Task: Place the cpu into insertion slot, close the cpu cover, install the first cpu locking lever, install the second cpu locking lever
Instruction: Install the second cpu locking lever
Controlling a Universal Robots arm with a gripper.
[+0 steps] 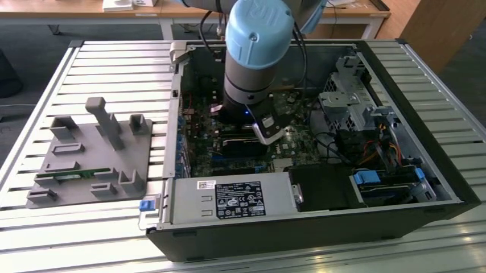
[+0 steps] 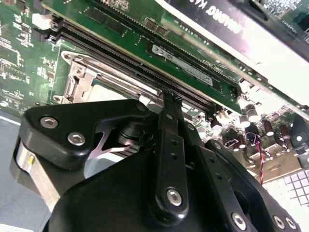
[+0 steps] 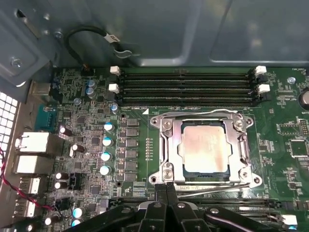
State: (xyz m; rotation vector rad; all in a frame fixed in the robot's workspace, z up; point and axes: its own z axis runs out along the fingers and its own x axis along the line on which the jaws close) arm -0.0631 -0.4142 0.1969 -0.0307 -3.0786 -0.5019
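The cpu [image 3: 204, 146], a dull silvery-tan square, lies in the insertion slot [image 3: 240, 126] on the green board. The cpu cover [image 3: 169, 145], a silver frame with a window, is folded down flat around it. One thin metal locking lever [image 3: 212, 190] runs slanted along the socket's edge nearest my gripper [image 3: 166, 191]. My black fingers [image 2: 167, 104] are shut together, tips at the socket's rim beside that lever's end; I cannot tell whether they touch it. In the exterior view my gripper [image 1: 254, 128] reaches down into the open computer case.
Long memory slots [image 3: 188, 87] lie just beyond the socket, and a row of capacitors [image 3: 107, 142] stands beside it. A black card [image 2: 231, 19] stands close by. A drive cage [image 1: 349, 102], a power supply [image 1: 231, 199] and a grey fixture plate [image 1: 91, 153] also show.
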